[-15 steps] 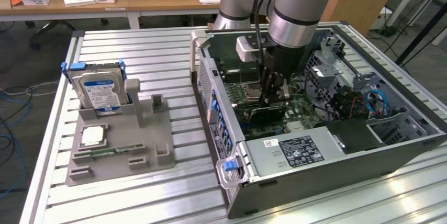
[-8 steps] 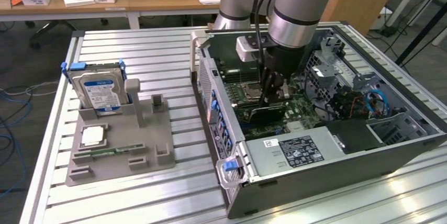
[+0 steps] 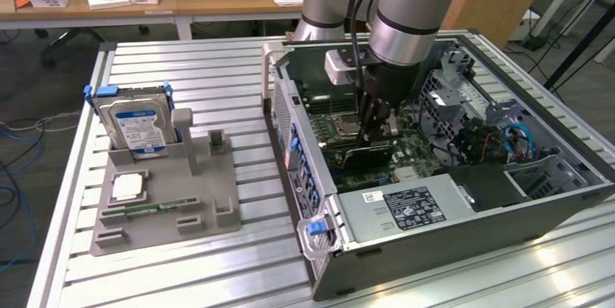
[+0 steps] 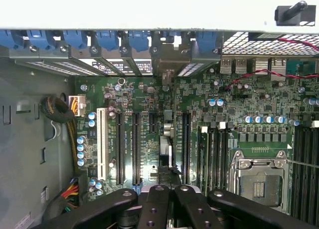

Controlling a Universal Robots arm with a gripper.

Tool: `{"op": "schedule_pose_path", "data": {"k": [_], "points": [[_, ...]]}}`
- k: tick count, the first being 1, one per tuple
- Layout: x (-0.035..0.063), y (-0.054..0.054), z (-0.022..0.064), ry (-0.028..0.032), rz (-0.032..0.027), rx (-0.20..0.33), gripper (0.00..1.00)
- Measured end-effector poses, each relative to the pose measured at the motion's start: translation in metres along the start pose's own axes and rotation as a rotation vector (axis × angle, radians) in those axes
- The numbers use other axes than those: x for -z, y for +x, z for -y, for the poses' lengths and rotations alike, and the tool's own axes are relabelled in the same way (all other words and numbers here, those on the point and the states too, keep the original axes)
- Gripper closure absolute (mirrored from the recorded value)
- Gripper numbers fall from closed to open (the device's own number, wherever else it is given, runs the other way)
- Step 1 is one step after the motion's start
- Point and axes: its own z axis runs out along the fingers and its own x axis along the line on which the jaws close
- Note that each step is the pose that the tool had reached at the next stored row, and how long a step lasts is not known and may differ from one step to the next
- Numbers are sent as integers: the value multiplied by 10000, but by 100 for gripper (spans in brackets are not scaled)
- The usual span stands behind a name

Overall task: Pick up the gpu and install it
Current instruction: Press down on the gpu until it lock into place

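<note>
One gripper (image 3: 370,137) reaches down into the open computer case (image 3: 538,200), fingers closed edge-on around the gpu (image 3: 368,153), a thin dark card held upright just over the green motherboard (image 4: 149,109), evidently so its lower edge meets a long black expansion slot (image 4: 135,147).

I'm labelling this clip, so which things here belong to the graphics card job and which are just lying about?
Job: gripper, graphics card on edge under it, motherboard, computer case.
Lying about: hard drive, grey holder tray, processor chip, memory stick.
</note>
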Motion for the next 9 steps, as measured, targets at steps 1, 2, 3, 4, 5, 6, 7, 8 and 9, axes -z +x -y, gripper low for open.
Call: {"op": "schedule_pose_path", "data": {"k": [1, 2, 3, 4, 5, 6, 7, 8, 9], "points": [[0, 0, 0, 0, -1, 0, 89], [0, 0, 0, 0, -1, 0, 89], [-2, -1, 0, 0, -4, 0, 89], [-13, -1, 0, 2, -4, -1, 89], [-30, 0, 0, 6, -6, -1, 89], [-48, 0, 0, 9, -5, -3, 89], [-66, 0, 0, 10, -5, -4, 89], [-84, 1, 0, 10, -5, -4, 89], [-103, 1, 0, 11, -5, -6, 89]]}}
